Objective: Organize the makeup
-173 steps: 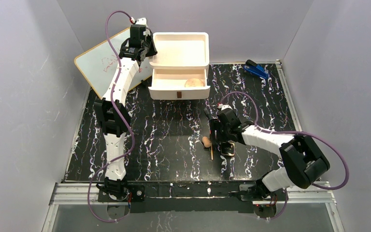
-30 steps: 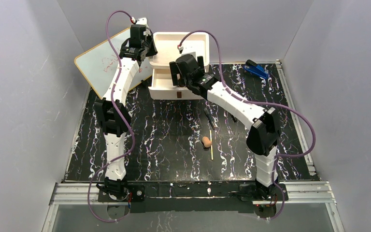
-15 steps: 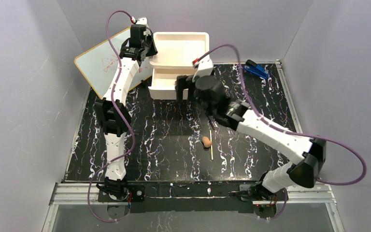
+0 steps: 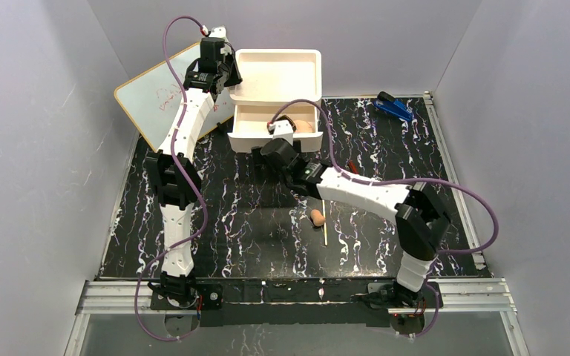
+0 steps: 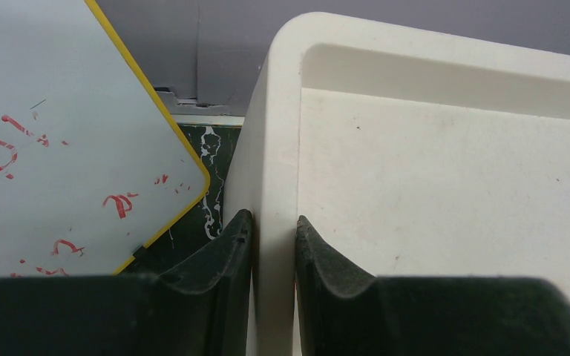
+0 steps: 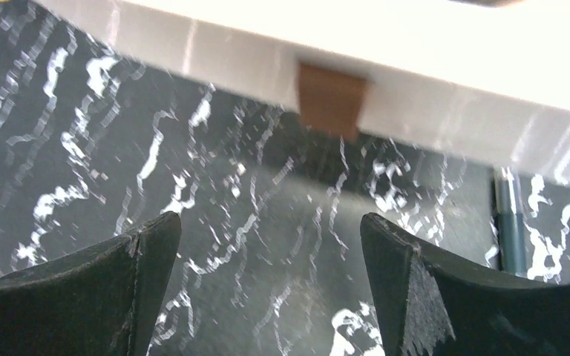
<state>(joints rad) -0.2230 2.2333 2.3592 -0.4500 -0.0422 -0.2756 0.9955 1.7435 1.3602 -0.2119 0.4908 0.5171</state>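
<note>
My left gripper [image 4: 227, 76] [image 5: 273, 224] is shut on the left wall of the white drawer box [image 4: 278, 74] [image 5: 430, 170]. My right gripper [image 4: 266, 159] [image 6: 270, 226] is open and empty, well above the mat just in front of the open lower drawer and its brown handle [image 6: 332, 101]. A round pinkish-tan disc [image 4: 305, 126] lies in that drawer. The tan egg-shaped sponge [image 4: 317, 217] and thin yellow stick [image 4: 324, 229] lie mid-mat. One dark pencil [image 6: 509, 226] lies right of my right gripper. I cannot make out the black compact.
A whiteboard with a yellow edge [image 4: 156, 100] [image 5: 67, 126] leans at the back left, beside the box. A blue clip-like object [image 4: 393, 107] lies at the back right. The right arm's cable loops over the drawer front. Grey walls close in three sides.
The compact has left the mat near the sponge. My right arm reached to the drawer, then pulled back and dropped in front of it. The left arm has not moved.
</note>
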